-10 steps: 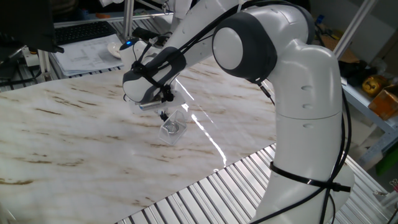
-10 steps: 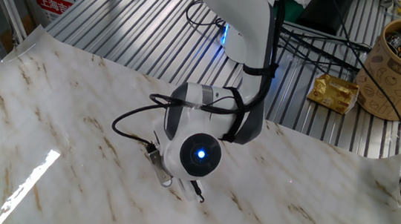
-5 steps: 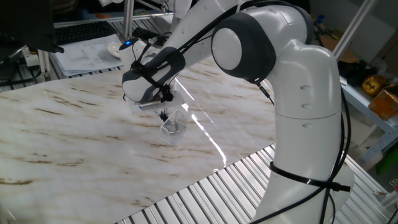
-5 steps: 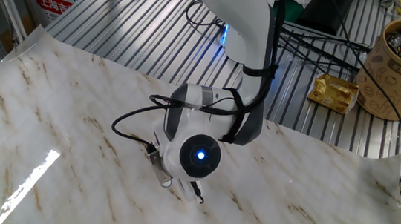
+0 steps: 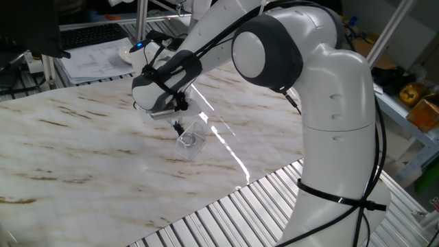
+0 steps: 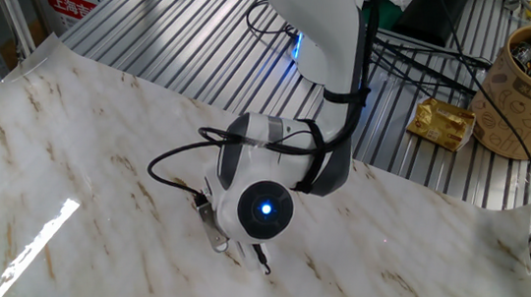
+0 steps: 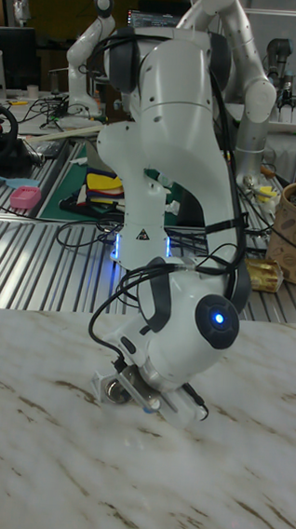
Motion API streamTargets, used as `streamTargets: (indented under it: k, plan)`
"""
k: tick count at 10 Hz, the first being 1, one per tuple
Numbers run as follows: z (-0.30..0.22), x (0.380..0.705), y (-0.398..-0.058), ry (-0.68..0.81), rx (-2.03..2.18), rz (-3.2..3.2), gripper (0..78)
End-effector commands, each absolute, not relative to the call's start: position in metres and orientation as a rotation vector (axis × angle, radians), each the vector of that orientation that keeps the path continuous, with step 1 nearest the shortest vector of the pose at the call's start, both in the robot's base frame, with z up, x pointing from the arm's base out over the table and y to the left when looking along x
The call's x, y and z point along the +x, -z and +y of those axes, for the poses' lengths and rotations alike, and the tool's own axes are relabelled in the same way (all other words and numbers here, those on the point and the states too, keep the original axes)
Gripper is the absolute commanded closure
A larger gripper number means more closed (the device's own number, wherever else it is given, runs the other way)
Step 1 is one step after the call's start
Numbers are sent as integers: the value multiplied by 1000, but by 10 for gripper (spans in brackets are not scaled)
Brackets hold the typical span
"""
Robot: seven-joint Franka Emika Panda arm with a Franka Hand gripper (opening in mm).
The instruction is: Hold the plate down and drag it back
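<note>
On the marble-patterned sheet [image 5: 82, 137] lies a clear rectangular plastic piece [image 5: 184, 148]. A small silvery ring-rimmed disc, the plate [image 5: 192, 141], shows within its outline. My gripper [image 5: 180, 127] points down at the piece's far-left edge. Its dark fingertips look pressed together into one narrow tip, at or just above the sheet. In the other fixed view the wrist hides the plate, and a black cable end and part of the white hand poke out below it. The tall fixed view shows the gripper's body low over the sheet [image 7: 58, 482], and the round silvery plate shows there.
Ribbed metal table [image 5: 226, 213] surrounds the sheet. A white shallow dish [image 5: 127, 56] and papers [image 5: 92, 62] lie behind it. A brown cup [image 6: 528, 91] of tools and a gold packet [image 6: 444, 122] stand near the robot's base [image 6: 331, 23].
The wrist has shifted slightly left and back across the sheet. The clear piece with the plate has crept the same way by a few pixels.
</note>
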State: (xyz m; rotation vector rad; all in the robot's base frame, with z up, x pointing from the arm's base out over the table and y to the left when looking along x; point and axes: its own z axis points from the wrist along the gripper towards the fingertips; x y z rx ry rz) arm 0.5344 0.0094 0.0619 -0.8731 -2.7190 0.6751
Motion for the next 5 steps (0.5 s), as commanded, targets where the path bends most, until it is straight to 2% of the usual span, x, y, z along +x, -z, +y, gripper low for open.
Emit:
streamTargets:
  k: [1, 5]
  plan:
    - [14, 535, -65, -702, -849, -2712, 776]
    - [13, 531, -66, -717, -818, -2712, 776]
